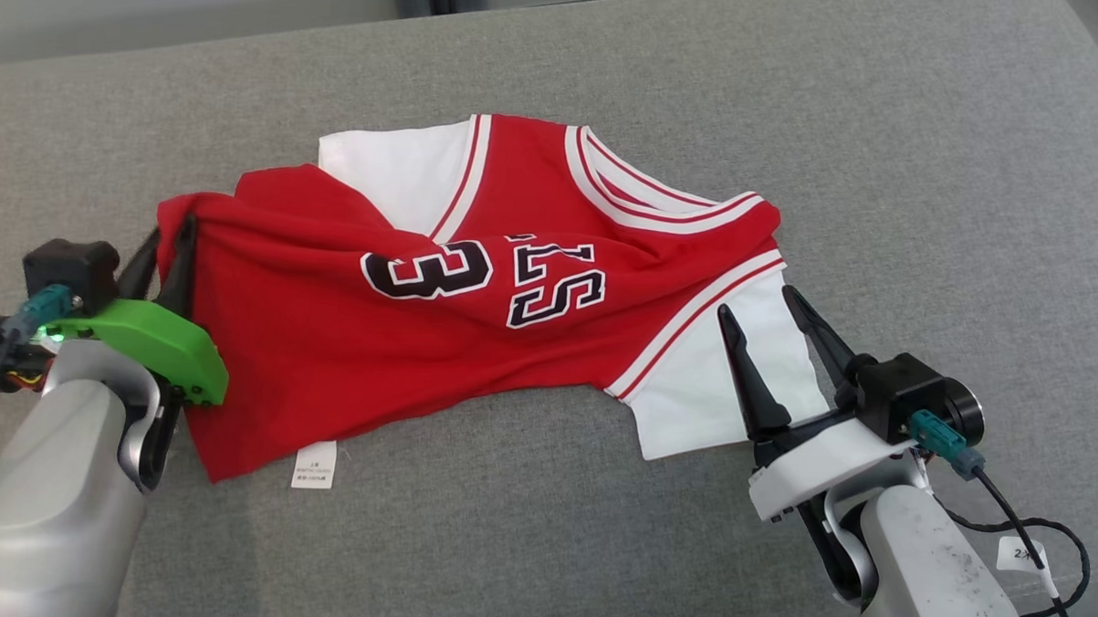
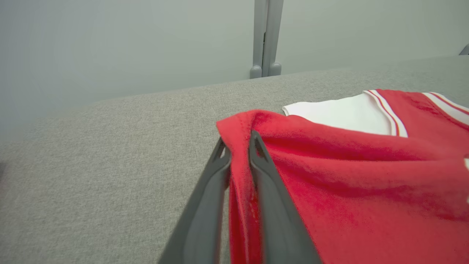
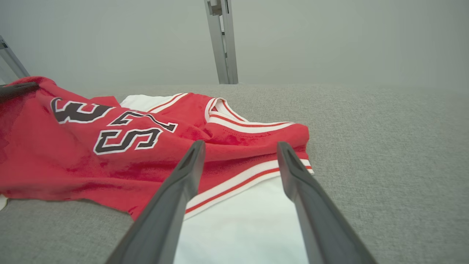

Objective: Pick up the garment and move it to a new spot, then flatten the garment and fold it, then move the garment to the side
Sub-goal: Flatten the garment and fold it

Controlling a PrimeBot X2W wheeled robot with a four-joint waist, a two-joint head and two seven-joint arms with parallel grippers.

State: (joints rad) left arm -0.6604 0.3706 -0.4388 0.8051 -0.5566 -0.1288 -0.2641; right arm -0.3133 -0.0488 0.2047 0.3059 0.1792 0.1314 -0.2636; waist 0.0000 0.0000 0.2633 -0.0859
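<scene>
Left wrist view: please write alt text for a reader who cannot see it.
The left pincer pinches a raised fold of a red-and-white jersey, which lies on a grey fabric surface. A pale wall is behind.

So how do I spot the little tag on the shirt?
A red jersey lies on the grey cushion. At its near hem, toward the robot's left, a small white tag pokes onto the grey. It alone has tiny print and is much smaller than the white sleeves.

Head view from above, wrist views low and close, all sharing the garment [image 1: 310, 355]
</scene>
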